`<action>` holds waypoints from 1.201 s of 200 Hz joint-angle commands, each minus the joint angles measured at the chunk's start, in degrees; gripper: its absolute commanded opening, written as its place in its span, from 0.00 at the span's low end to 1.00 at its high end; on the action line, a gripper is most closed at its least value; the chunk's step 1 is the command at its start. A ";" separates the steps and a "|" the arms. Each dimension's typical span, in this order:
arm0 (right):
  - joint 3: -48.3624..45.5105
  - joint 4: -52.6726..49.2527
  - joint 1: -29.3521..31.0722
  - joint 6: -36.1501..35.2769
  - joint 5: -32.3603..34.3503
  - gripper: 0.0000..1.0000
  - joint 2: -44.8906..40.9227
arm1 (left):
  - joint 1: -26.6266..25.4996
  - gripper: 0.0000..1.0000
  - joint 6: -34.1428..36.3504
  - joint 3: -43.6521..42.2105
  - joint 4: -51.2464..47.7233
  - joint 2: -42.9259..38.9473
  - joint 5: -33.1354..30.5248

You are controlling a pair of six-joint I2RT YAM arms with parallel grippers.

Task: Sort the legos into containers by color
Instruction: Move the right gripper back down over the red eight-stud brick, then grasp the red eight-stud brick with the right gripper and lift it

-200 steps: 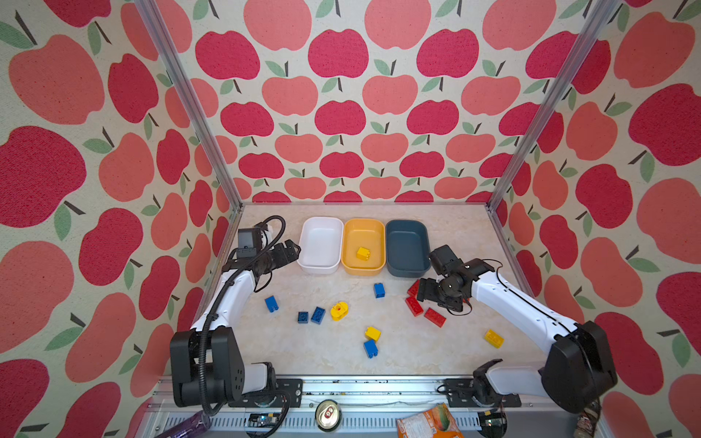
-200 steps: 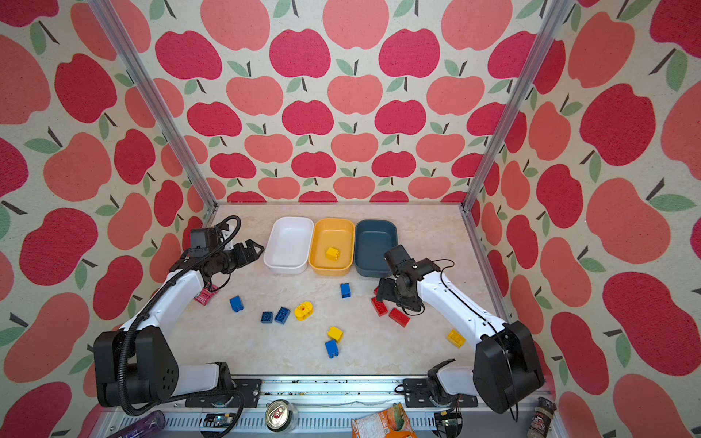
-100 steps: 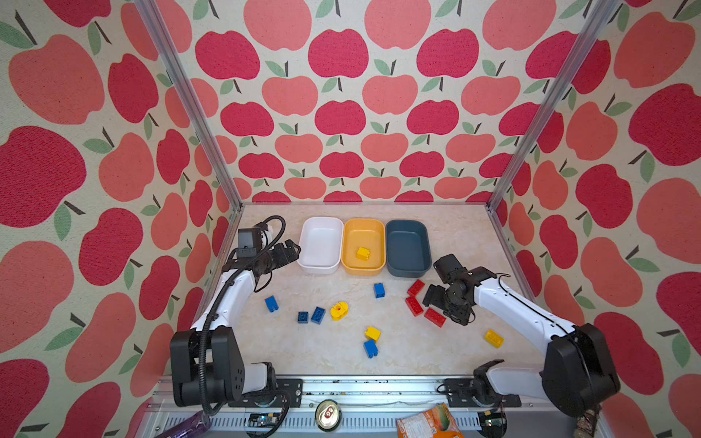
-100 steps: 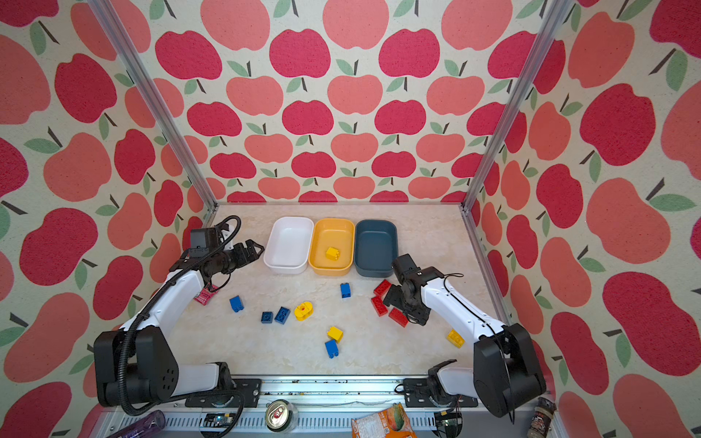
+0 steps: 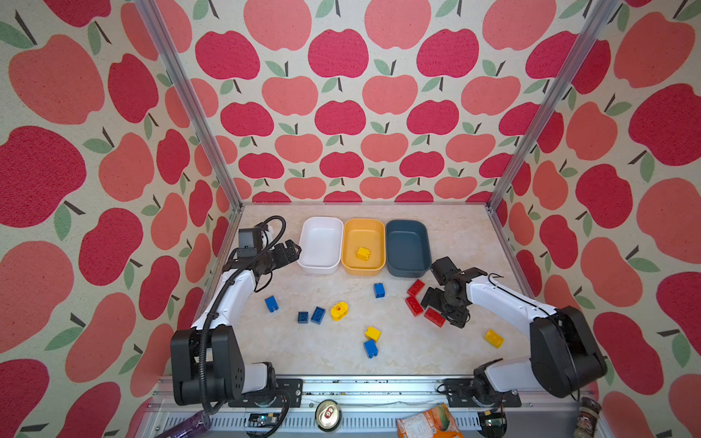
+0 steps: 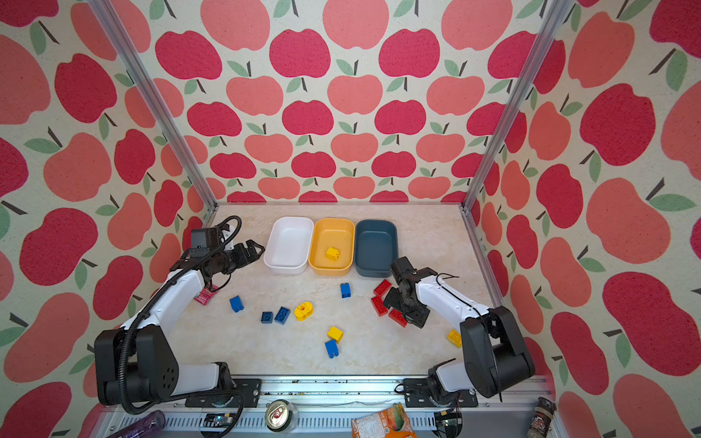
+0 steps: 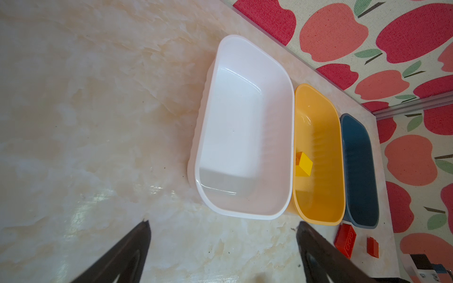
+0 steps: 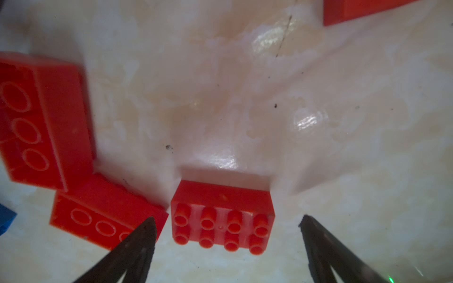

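Risk first: the neighbouring red plastic brick [image 8: 107, 218] lies just beside one finger [image 8: 139, 242] of my right claw [image 5: 443, 309], so closing could catch or shove it and skew the grip. The studded red plastic brick [image 8: 223, 220] I am after sits studs-up on the marble-look table [image 8: 245, 98], between my spread fingertips, unheld. My left claw [image 7: 223, 224] hangs with jaws apart near the white plastic tub [image 7: 245, 127].
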 commanded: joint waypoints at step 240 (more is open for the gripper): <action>3.77 -1.77 -0.22 -1.52 1.54 0.58 -5.75 | -0.05 0.96 -0.54 -0.18 0.49 -1.13 -0.11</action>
